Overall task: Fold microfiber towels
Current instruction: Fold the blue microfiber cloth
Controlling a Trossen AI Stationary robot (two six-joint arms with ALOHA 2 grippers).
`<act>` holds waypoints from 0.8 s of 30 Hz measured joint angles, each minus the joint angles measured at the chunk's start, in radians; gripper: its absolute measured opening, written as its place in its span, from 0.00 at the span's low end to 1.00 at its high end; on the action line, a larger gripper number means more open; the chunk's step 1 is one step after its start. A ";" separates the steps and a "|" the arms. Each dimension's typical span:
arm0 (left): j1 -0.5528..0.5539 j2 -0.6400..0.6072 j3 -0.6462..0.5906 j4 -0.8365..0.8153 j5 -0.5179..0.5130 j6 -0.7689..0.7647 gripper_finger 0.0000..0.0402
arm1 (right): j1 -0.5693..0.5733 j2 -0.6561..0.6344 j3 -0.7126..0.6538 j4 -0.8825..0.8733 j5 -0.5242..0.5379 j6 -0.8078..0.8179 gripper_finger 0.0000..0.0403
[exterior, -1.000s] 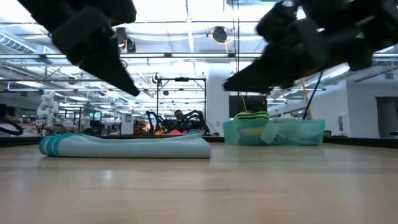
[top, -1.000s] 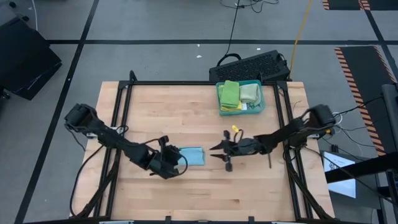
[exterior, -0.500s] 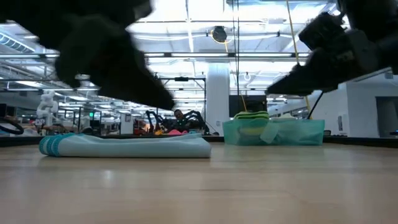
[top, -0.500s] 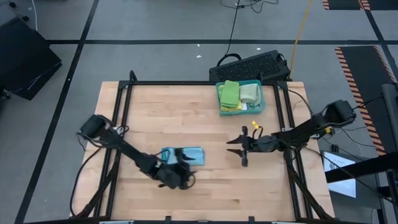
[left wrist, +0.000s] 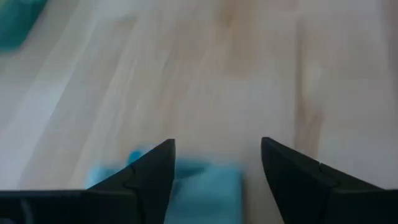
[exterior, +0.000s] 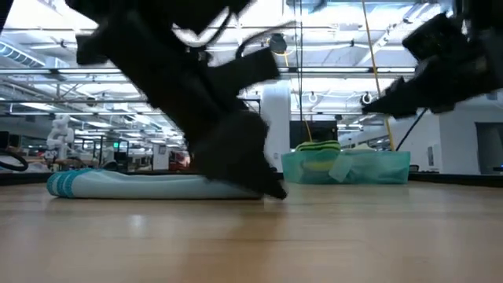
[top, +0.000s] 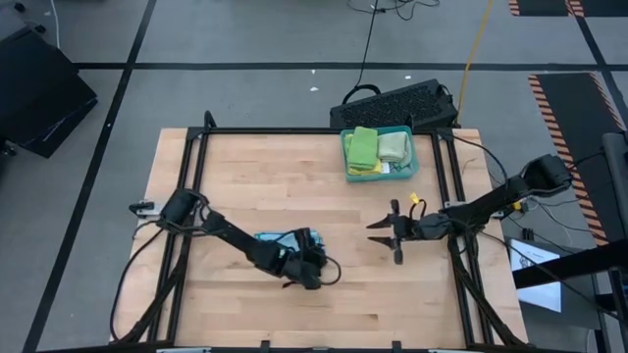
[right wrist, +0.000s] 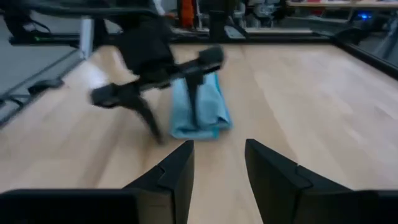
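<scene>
High, low and wrist views of the work table (top: pixel 294 176). I see the folded light blue towel (top: pixel 280 239) lying flat on the wood, left of centre and toward the near edge; in the low view it appears as a long flat roll (exterior: pixel 118 185) resting on the board. My left gripper (top: pixel 312 271) sits low at the towel's right-hand end, and its wrist view shows both fingers (left wrist: pixel 149 174) spread apart with blue cloth beneath the gap and nothing clamped between them; whether the tips touch the cloth I cannot tell, since that view is blurred. My right gripper (top: pixel 378 227) hangs above bare wood to the right of the towel, well apart from it, with its fingers (right wrist: pixel 177 171) parted and empty, the blue towel (right wrist: pixel 199 112) lying ahead of them. The remaining towels, bright green (top: pixel 364 147) and pale green (top: pixel 394 147), are stacked in the teal tray (top: pixel 412 167) at the table's far edge.
</scene>
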 joint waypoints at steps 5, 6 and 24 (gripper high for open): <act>0.005 -0.006 0.028 -0.089 0.008 -0.020 0.55 | 0.020 -0.034 -0.021 0.018 0.023 -0.007 0.34; 0.003 -0.013 0.028 -0.114 0.007 -0.016 0.55 | 0.021 -0.036 -0.024 0.017 0.023 -0.008 0.34; -0.019 -0.041 0.060 -0.218 -0.028 -0.106 0.59 | 0.034 -0.069 -0.065 0.046 0.044 -0.006 0.34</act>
